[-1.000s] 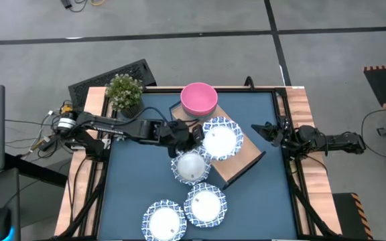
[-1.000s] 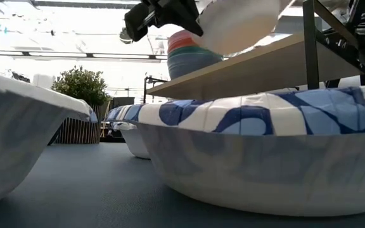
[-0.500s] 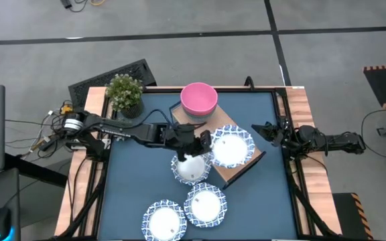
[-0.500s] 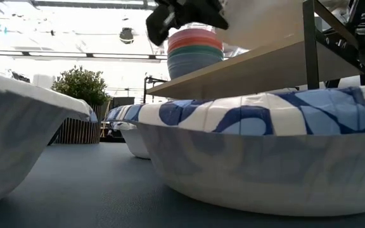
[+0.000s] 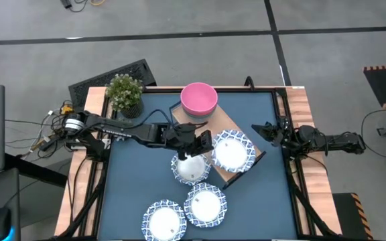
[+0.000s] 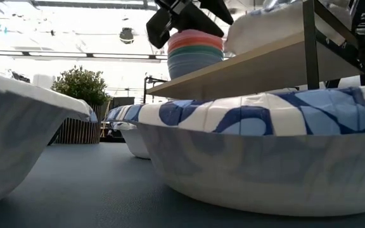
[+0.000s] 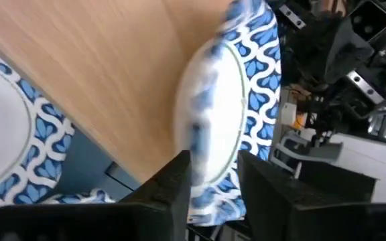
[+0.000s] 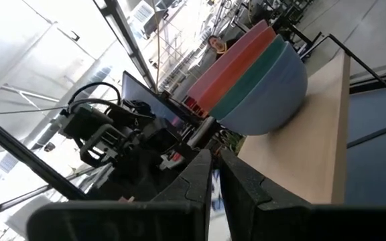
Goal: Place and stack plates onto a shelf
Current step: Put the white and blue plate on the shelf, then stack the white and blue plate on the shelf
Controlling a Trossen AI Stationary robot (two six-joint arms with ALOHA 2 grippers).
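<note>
One blue-and-white rimmed plate (image 5: 233, 150) lies on the light wooden shelf (image 5: 221, 122); in the low view the plate (image 6: 265, 25) rests on the board (image 6: 246, 66). My left gripper (image 5: 205, 142) is at the plate's left rim and is opening to let it go. Three more plates (image 5: 191, 167), (image 5: 205, 204), (image 5: 164, 221) rest on their bases on the blue table. My right gripper (image 5: 256, 128) is slightly open and empty at the table's right edge. My left gripper is letting go of the plate's rim (image 7: 210, 177) on the side toward the table's left, between its two fingers, one on each face. The fingers come from the table's left, slanting a little down. The plate's far part rests on the shelf board (image 7: 112, 67).
A stack of plain bowls with a pink one on top (image 5: 198, 98) stands on the shelf's far end, seen also in the right wrist view (image 8: 260, 80). A potted plant (image 5: 124, 92) stands at the table's far left corner. The nearest plate (image 6: 265, 145) fills the low view.
My left gripper has carried the plate toward the table's right and a little toward the near edge. The plate was tilted above the shelf and now lies on the board, farther along it from the bowls.
</note>
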